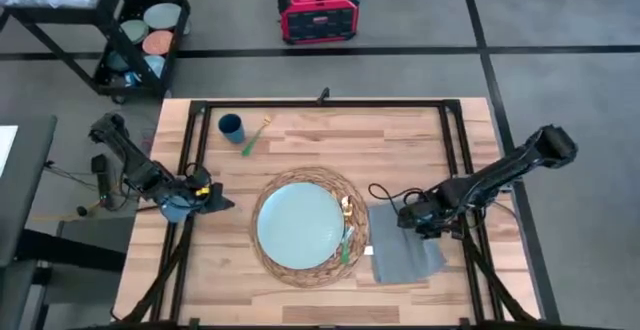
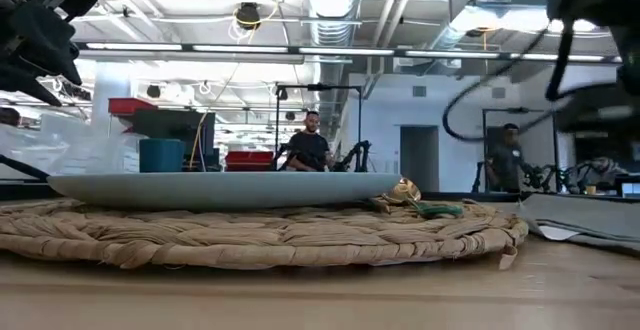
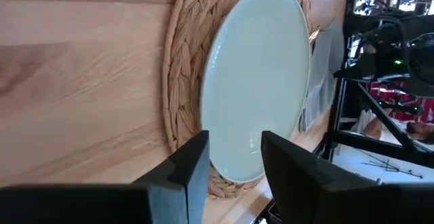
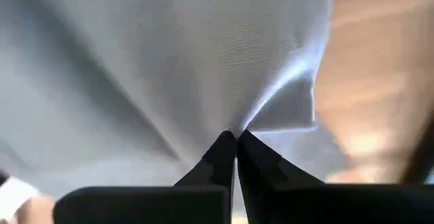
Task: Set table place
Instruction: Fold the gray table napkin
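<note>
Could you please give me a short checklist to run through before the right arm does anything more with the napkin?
1. Right gripper shut on the grey napkin: ok, cloth puckers at its tips.
2. Napkin flat: mostly ok, only pinched at the gripper and skewed.
3. Plate centred on the woven mat: ok.
4. Green-handled utensil placed properly: not ok, it lies on the mat, right of the plate.
5. Left gripper clear: ok, open beside the mat.
6. Cup in its final spot: cannot tell.
</note>
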Action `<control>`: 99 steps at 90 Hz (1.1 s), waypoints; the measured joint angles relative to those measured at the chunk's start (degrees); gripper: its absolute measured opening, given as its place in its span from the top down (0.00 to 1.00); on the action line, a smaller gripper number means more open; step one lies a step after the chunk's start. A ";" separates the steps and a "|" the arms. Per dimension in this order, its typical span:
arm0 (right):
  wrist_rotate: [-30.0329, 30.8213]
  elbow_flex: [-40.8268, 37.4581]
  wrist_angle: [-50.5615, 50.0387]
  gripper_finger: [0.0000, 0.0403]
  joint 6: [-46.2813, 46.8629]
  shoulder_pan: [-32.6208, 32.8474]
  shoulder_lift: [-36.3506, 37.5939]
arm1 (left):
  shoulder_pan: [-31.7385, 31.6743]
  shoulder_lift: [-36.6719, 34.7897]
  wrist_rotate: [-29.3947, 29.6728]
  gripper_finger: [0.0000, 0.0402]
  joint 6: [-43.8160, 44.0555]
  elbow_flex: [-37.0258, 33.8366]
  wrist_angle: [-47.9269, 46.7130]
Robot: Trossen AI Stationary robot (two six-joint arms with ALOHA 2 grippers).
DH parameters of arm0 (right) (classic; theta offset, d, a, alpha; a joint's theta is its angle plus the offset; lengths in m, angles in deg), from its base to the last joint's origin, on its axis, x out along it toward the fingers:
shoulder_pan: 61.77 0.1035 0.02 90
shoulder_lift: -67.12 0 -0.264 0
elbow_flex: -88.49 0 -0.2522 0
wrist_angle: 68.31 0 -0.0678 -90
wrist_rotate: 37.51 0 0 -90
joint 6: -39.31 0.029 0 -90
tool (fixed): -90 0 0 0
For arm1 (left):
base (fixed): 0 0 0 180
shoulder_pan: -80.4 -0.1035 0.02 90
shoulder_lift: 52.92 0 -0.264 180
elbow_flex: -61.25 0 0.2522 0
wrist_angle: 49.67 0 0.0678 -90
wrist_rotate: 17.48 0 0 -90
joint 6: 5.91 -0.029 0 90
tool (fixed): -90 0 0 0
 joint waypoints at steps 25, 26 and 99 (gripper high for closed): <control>0.54 9.14 -5.88 1.00 -4.00 -2.39 -2.58 | -0.02 0.00 0.00 0.70 -0.06 0.00 0.02; 0.54 9.14 -5.36 1.00 -4.56 -2.64 -2.90 | -0.02 0.00 0.00 0.70 -0.06 0.00 0.02; 10.97 11.07 19.63 0.77 -22.38 -6.39 -11.59 | -0.02 0.00 -3.38 0.70 1.14 0.00 1.21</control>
